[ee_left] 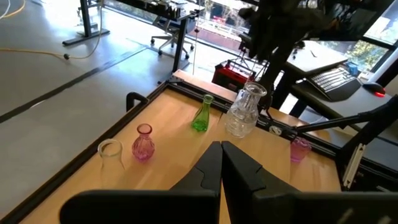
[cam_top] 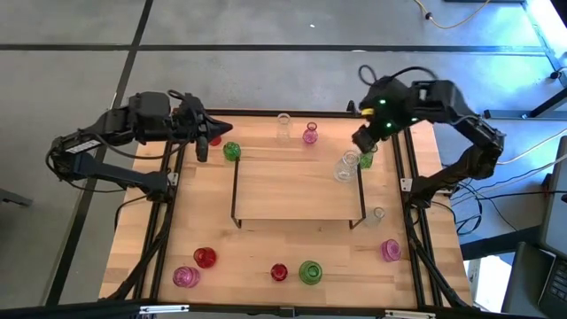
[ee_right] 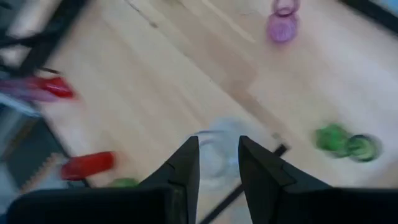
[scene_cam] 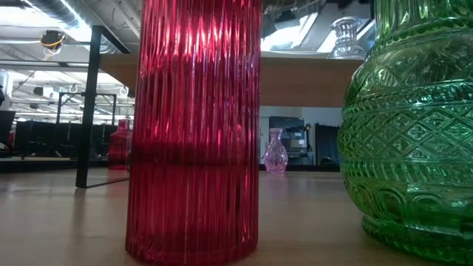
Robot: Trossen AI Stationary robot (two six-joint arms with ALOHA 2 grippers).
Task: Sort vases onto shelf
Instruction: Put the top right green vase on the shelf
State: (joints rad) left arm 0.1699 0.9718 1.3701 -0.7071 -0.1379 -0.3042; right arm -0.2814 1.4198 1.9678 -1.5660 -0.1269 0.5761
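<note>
On the wooden table (cam_top: pixel 266 257) we see our right tool (cam_top: pixel 361 142) partly open above a clear glass vase (cam_top: pixel 347 166) at the shelf's (cam_top: pixel 297 190) right edge, other vases scattered around, left tool (cam_top: pixel 202 142) closed and empty.

Three clear vases (cam_top: pixel 283 124), three pink (cam_top: pixel 310 135), three green (cam_top: pixel 231 151), three red (cam_top: pixel 205 257), one shelf (cam_top: pixel 297 188)

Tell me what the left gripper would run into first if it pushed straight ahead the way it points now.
Probably the clear ribbed glass vase at the shelf's corner. The shut left gripper aims across the table roughly at it; depth is unclear, so it might pass beside it.
</note>
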